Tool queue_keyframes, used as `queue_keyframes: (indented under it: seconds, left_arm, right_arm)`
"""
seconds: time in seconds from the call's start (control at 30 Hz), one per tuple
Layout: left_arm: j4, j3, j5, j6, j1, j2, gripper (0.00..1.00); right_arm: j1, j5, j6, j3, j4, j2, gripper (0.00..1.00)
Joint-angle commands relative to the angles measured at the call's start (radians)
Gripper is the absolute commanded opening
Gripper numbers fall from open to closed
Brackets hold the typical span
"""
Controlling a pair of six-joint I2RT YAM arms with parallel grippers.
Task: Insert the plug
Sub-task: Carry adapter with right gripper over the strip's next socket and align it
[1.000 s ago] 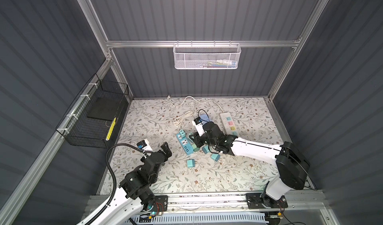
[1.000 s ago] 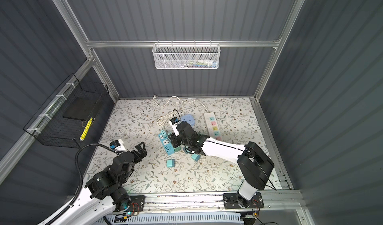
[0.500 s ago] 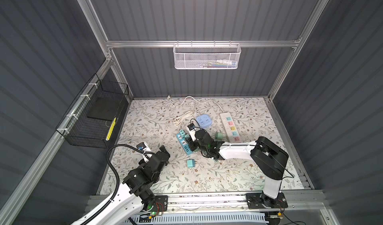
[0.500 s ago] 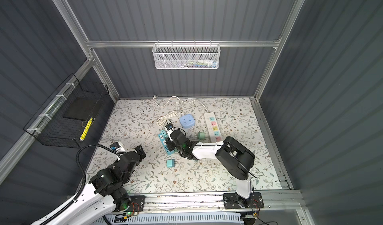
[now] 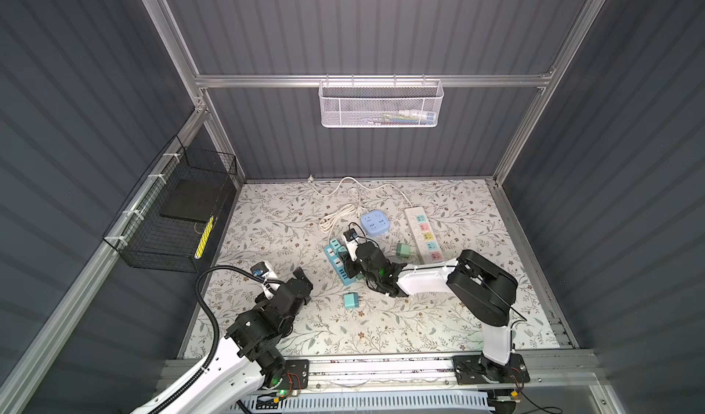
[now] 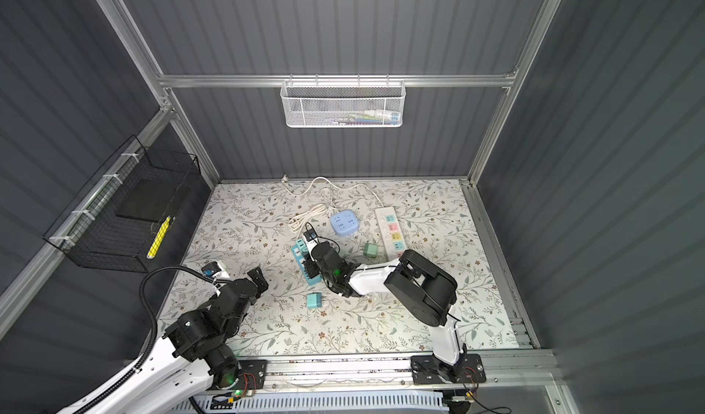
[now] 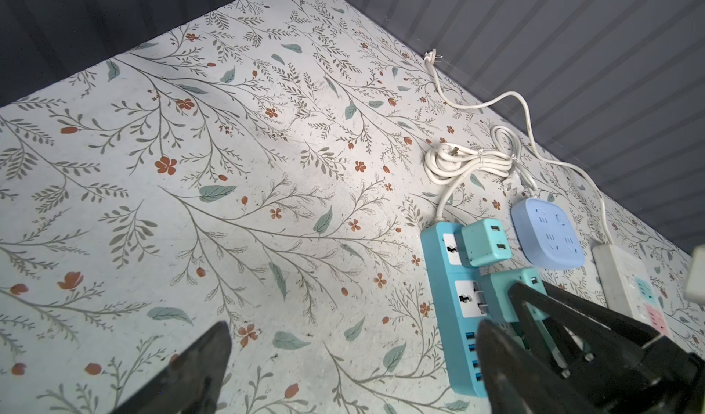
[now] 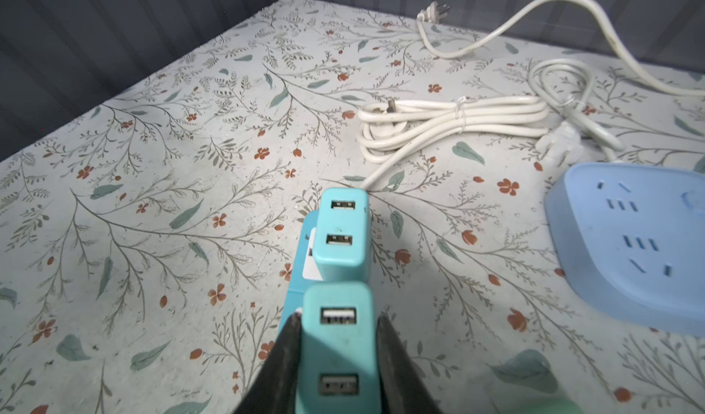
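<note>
My right gripper (image 5: 349, 260) (image 6: 311, 265) (image 8: 337, 326) is shut on a teal USB charger plug (image 8: 337, 349) (image 7: 505, 297), one finger on each side. The plug hangs over the blue power strip (image 5: 335, 267) (image 6: 303, 269) (image 7: 444, 278), at the strip's second socket. In the left wrist view its metal prongs show between plug body and socket face. Another teal plug (image 8: 343, 232) (image 7: 484, 242) sits in the strip's end socket. My left gripper (image 5: 301, 275) (image 6: 257, 276) (image 7: 354, 332) is open and holds nothing, low over the mat left of the strip.
A loose teal plug (image 5: 351, 300) (image 6: 314, 300) lies in front of the strip and a green plug (image 5: 402, 250) to its right. A light-blue socket block (image 5: 375, 222) (image 8: 629, 240), a white strip (image 5: 424, 234) and coiled white cable (image 8: 450, 122) lie behind.
My right gripper has lowered the plug toward the blue strip, its arm folding in. The left arm has drawn back slightly.
</note>
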Motion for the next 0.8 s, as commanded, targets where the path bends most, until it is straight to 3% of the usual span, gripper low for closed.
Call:
queue_keyframes:
  seconds: [0.0, 0.33, 0.77]
  left_arm:
    - [-0.033, 0.035, -0.008, 0.01, -0.003, -0.01, 1.0]
    - [-0.05, 0.036, -0.016, 0.01, -0.004, -0.033, 1.0]
    - [-0.067, 0.054, -0.037, 0.021, -0.004, -0.03, 1.0]
  right_arm:
    - [0.005, 0.025, 0.009, 0.018, 0.0, 0.026, 0.13]
    - [0.044, 0.104, -0.044, 0.008, -0.048, 0.06, 0.13]
    - [0.046, 0.093, -0.014, 0.017, -0.205, 0.153, 0.12]
